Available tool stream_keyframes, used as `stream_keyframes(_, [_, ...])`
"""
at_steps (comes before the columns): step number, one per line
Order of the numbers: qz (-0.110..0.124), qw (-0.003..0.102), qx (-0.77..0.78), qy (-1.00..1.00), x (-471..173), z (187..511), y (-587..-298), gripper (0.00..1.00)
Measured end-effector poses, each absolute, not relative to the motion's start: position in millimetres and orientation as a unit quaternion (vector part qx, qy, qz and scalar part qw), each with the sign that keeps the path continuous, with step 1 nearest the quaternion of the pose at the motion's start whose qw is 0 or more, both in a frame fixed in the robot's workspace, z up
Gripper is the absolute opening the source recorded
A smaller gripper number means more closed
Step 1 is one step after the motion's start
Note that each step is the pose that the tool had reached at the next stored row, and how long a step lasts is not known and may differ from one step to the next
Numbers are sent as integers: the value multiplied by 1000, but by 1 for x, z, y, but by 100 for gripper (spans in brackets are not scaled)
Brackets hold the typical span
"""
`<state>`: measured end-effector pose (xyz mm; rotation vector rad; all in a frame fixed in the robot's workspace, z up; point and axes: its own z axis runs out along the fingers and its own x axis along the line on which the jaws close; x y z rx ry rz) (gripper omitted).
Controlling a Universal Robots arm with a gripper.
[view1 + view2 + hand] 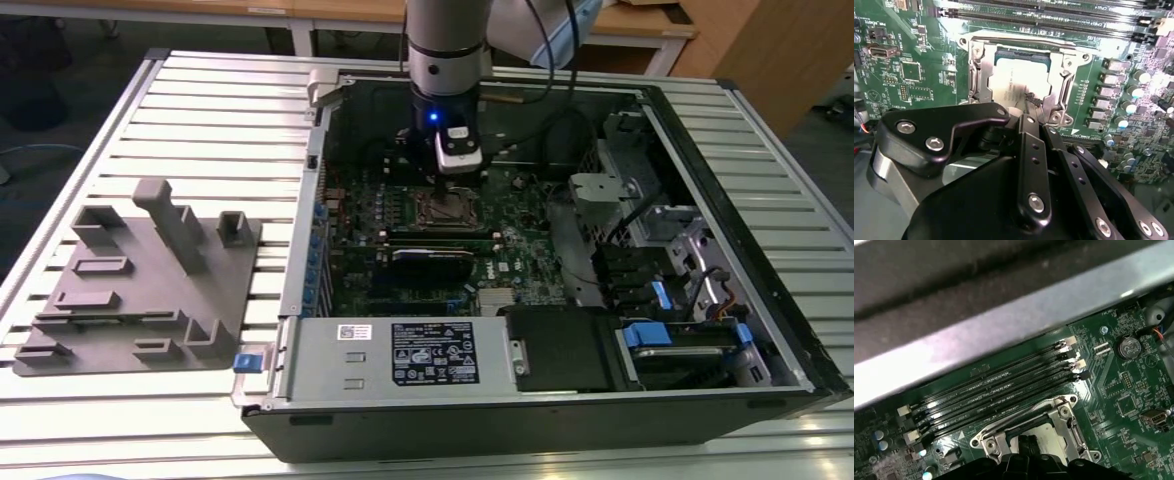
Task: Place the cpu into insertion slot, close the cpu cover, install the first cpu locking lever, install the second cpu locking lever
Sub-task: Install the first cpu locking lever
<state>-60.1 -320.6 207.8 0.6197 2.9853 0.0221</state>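
Observation:
The arm reaches down into the open computer case, and my gripper hangs just over the insertion slot on the green motherboard. In the second wrist view the cpu lies flat in the slot, its dull silver top showing through the window of the cpu cover. The cover lies down around the chip. My gripper is shut, its tips together at the chip's near edge, and I cannot tell whether they touch it. The first wrist view shows the cover, the cpu and the gripper.
Long black memory slots run right beside the socket. The case wall and a power supply box the board in, with drive bays and cables on the exterior view's right. A grey fixture tray sits outside the case.

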Motion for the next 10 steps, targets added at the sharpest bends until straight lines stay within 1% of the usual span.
stream_keyframes(4, [3,38,188,981,-59,207,-321,11])
stream_keyframes(8, [-13,23,178,984,-59,206,-321,11])
stream_keyframes(10, [-13,23,178,984,-59,206,-321,11])
